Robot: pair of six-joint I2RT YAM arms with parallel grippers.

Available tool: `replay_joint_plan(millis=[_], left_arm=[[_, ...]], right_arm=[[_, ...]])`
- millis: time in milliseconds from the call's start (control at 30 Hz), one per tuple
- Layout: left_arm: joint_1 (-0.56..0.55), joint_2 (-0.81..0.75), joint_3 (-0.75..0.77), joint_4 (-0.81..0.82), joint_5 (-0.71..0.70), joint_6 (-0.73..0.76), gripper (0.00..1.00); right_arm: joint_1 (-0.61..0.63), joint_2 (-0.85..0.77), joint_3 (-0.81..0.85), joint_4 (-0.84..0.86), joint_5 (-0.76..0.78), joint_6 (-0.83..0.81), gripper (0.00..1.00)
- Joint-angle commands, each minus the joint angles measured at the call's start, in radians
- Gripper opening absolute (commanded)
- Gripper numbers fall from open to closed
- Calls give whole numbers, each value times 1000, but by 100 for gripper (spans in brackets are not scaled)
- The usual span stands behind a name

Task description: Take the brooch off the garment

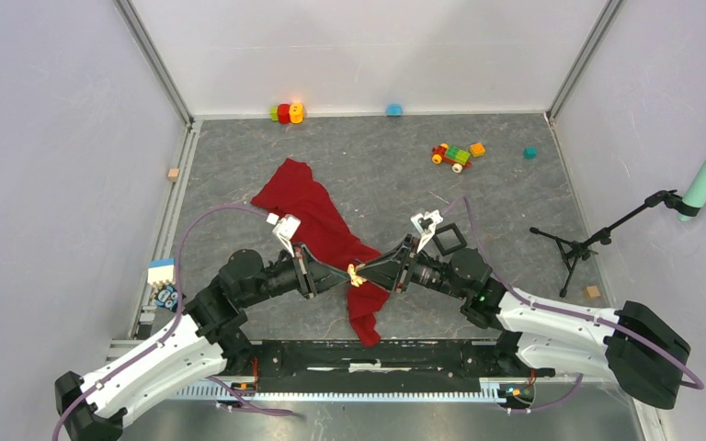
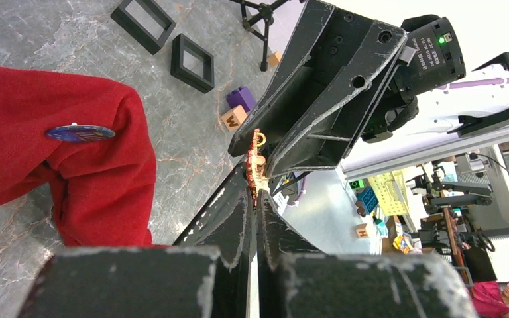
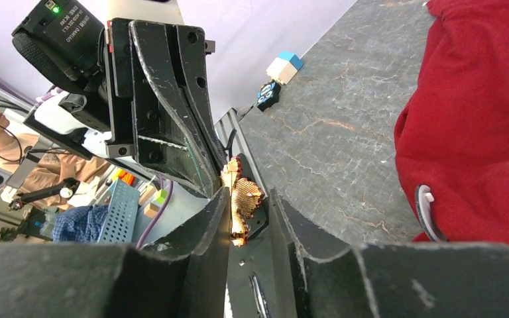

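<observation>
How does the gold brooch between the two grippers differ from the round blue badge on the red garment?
The gold brooch has a lacy, uneven outline, while the blue badge is a smooth, flat disc. The gold brooch is off the cloth, pinched in the left gripper, while the blue badge sits on the red garment. Both are small ornaments.
</observation>
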Motion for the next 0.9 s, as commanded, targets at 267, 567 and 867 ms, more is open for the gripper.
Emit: replay_joint_plan(millis=[267, 567, 867], left_arm=[[-1, 19, 37, -211, -186, 59, 2], [-18, 226, 89, -176, -122, 100, 2], [-260, 644, 308, -168, -232, 224, 2]], right_arm=[[-6, -88, -50, -39, 126, -51, 66], [-63, -177, 94, -654, 412, -239, 85], [-473, -198, 218, -1034, 436, -483, 98]])
